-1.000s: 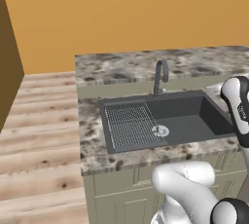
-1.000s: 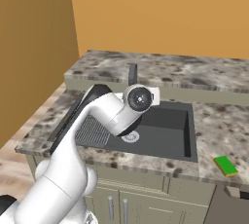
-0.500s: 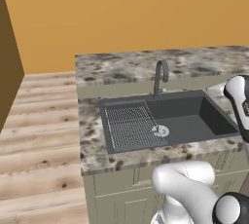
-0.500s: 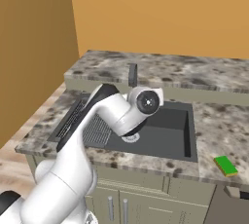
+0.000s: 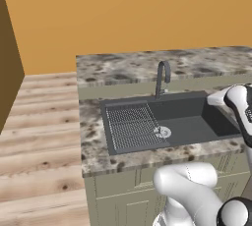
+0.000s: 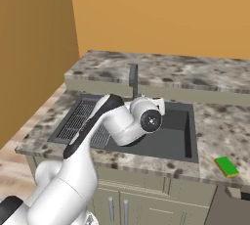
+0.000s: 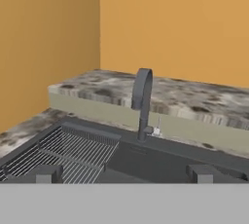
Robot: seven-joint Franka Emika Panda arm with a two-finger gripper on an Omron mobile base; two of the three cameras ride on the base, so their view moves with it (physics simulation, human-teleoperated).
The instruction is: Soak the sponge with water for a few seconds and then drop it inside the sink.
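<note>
**Over the sink, jaws apart, sponge off to the side on the bench**

On the granite bench (image 6: 215, 126), right of the basin and near the front edge in the right base view, lies the sponge (image 6: 227, 166): small flat block, bright green top, yellowish side, lying flat and skewed to the bench edge. Nothing is touching it.

Sink (image 5: 194, 122) is a dark-grey rectangular basin; ribbed grid drainboard (image 5: 132, 127) on its left part, round pale drain (image 5: 162, 131) beside the grid. Dark arched faucet (image 5: 162, 78) stands at the back rim, also clear in the hand view (image 7: 142, 102). No water stream visible under the spout in any view.

Gripper (image 7: 123, 173): hand view shows the two dark fingertips (image 7: 44, 173) wide apart with nothing between them, so jaws open and empty. The camera looks across the drainboard toward the faucet. Right base view puts the wrist over the basin, in front of the faucet.

Sponge vs jaws: well apart. Sponge is out on the bench to the right of the sink; jaws are over the sink interior.
</note>
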